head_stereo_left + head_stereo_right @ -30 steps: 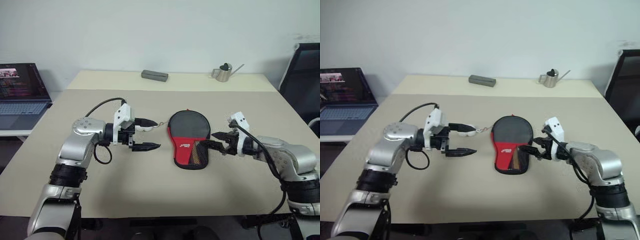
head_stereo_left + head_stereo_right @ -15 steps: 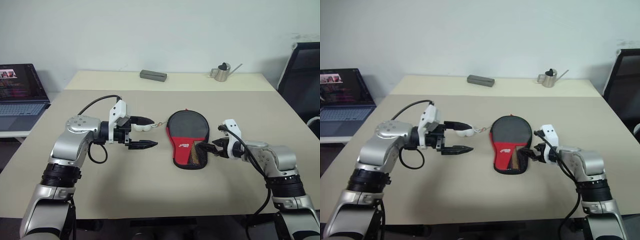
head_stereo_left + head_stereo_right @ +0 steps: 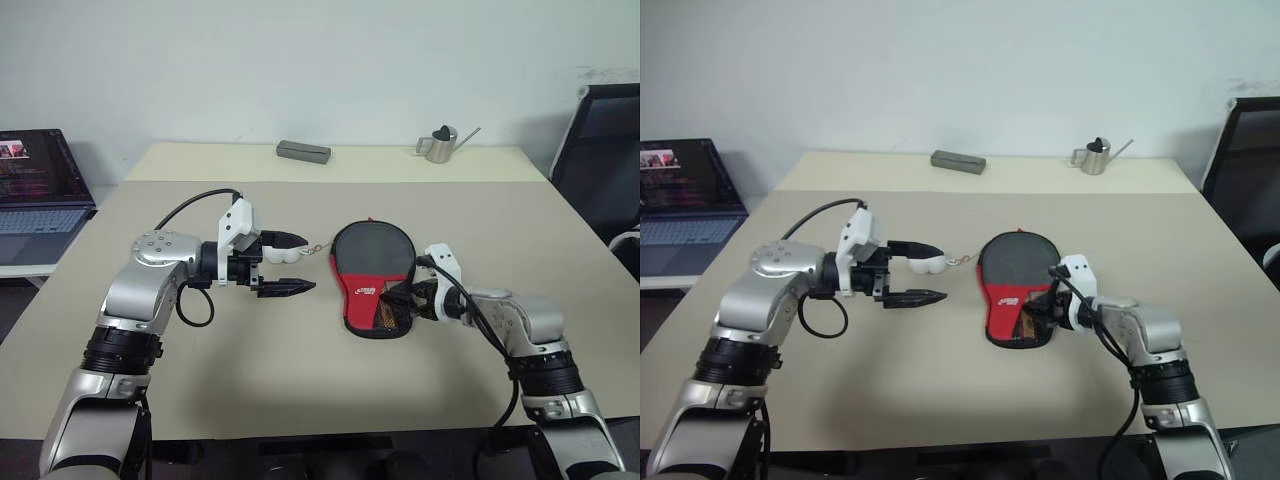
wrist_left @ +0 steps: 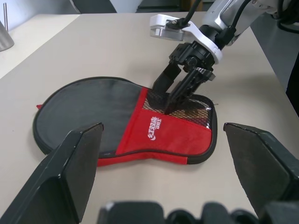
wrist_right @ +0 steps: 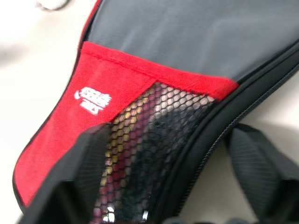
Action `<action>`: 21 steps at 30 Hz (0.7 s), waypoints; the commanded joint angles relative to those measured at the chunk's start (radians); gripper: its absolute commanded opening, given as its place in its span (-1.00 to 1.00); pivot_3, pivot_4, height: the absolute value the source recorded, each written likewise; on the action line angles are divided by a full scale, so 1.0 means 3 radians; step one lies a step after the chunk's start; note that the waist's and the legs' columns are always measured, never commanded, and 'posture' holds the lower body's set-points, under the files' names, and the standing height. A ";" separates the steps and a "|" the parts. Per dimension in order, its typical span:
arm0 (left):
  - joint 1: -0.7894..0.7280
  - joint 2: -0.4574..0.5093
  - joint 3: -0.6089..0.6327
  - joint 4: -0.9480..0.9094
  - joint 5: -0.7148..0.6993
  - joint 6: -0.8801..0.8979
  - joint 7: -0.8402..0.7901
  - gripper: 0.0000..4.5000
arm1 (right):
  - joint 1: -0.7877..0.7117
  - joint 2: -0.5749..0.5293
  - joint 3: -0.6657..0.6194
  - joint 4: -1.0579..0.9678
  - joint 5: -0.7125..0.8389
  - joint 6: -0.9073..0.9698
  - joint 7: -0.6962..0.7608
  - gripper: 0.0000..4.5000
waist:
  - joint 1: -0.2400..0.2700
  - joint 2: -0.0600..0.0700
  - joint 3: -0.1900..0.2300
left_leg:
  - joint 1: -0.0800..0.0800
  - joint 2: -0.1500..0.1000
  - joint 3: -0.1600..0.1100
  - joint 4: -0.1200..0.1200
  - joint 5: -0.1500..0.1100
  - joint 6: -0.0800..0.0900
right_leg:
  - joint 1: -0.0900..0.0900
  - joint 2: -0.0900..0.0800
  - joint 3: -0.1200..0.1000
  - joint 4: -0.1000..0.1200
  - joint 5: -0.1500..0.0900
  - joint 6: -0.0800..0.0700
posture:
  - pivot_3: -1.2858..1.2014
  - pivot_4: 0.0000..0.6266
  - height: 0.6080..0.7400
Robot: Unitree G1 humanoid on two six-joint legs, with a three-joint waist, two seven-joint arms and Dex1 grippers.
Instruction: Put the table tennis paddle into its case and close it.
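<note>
Right gripper [image 4: 180, 91] is down at the mesh-pocket end of the paddle-shaped black fabric case with red lower part [image 3: 372, 282], one finger on the mesh, the other at the zip edge; jaws wide open, not gripping the fabric. Left gripper [image 3: 287, 266] hovers just left of the case, jaws wide apart, holding nothing, with the white fluffy charm [image 3: 279, 255] on its chain lying on the table by its far finger. Case lies flat mid-way across the beige table [image 3: 300, 370]. Far edge of the table: small grey box [image 3: 303, 151] and metal watering can [image 3: 440, 144]. Open laptop [image 3: 35, 185] on the side desk to the left.
</note>
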 commanded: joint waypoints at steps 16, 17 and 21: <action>0.0215 0.0207 0.0086 -0.0185 -0.0044 -0.0058 -0.0019 1.00 | 0.0127 0.0071 -0.0278 -0.0110 0.0069 0.0472 -0.0221 -0.99 | 0.0015 0.0004 -0.0002 | -0.0002 0.0000 -0.0004 -0.0001 0.0000 0.0000 | -0.0001 -0.0001 0.0001 -0.0001 -0.0002 -0.0005 | 0.03 -0.52 1.00; 0.0245 0.0224 0.0085 -0.0210 -0.0049 -0.0054 -0.0033 1.00 | 0.0142 0.0085 -0.0283 -0.0134 0.0074 0.0496 -0.0232 -0.99 | 0.0015 0.0004 -0.0002 | -0.0003 0.0000 -0.0004 -0.0001 0.0000 0.0000 | -0.0001 -0.0002 0.0001 -0.0001 -0.0003 -0.0006 | 0.03 -0.52 1.00; 0.0382 0.0309 0.0061 -0.0328 -0.0083 -0.0023 -0.0120 1.00 | 0.0173 0.0123 -0.0308 -0.0253 0.0109 0.0631 -0.0252 -0.99 | 0.0013 0.0004 -0.0004 | -0.0001 0.0000 -0.0004 -0.0009 -0.0001 0.0000 | -0.0002 -0.0007 0.0002 -0.0001 -0.0006 -0.0011 | 0.03 -0.52 1.00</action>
